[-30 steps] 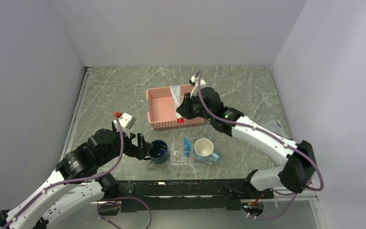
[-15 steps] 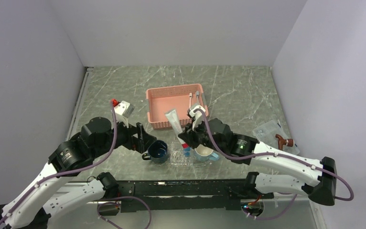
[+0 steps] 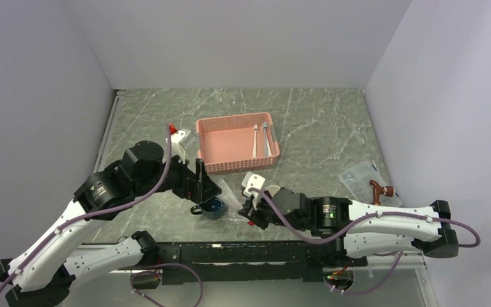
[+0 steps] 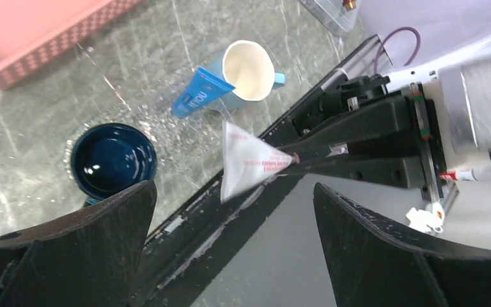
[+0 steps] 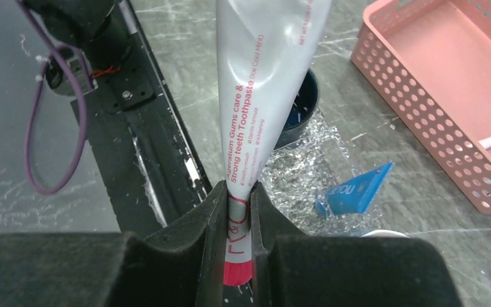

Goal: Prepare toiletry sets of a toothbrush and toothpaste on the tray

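Observation:
My right gripper is shut on the red end of the white toothpaste and holds it in the air at the table's near edge, tube pointing toward the dark blue mug. It also shows in the left wrist view. The blue toothpaste lies on the glittery clear tray. A white and a blue-grey toothbrush lie in the pink basket. My left gripper is open and empty, above the dark mug.
A dark blue mug stands left of the tray. A light blue mug stands by the blue tube. A clear box with a brown piece sits at the right. The black base rail runs along the near edge.
My right gripper carried the white toothpaste from the pink basket to the near edge by the tray. My left gripper moved up and to the right, over the dark mug.

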Robot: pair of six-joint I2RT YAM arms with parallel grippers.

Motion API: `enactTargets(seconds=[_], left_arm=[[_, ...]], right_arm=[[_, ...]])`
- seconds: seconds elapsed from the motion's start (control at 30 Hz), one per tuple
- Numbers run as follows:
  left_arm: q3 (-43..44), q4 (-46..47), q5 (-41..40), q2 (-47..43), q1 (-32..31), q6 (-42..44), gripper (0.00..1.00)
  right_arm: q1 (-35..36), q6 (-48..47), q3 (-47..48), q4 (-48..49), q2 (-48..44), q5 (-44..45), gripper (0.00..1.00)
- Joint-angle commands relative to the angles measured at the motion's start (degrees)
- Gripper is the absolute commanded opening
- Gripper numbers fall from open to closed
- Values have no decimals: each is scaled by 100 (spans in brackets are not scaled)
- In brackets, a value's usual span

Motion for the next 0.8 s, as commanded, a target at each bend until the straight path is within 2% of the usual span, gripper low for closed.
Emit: enactTargets(seconds=[0.0,0.37,0.77], left_arm=[[194,-24,590,196,31,-298,99],[-120,102,1427,282,32,-395,99],[-266,-43,1811,141,29,-171,77]], right_arm=[[626,-211,563,-29,52,847,11],[1406,-335,749,27,320,1902,11],[1556,-369,848,36,532,2143,11]])
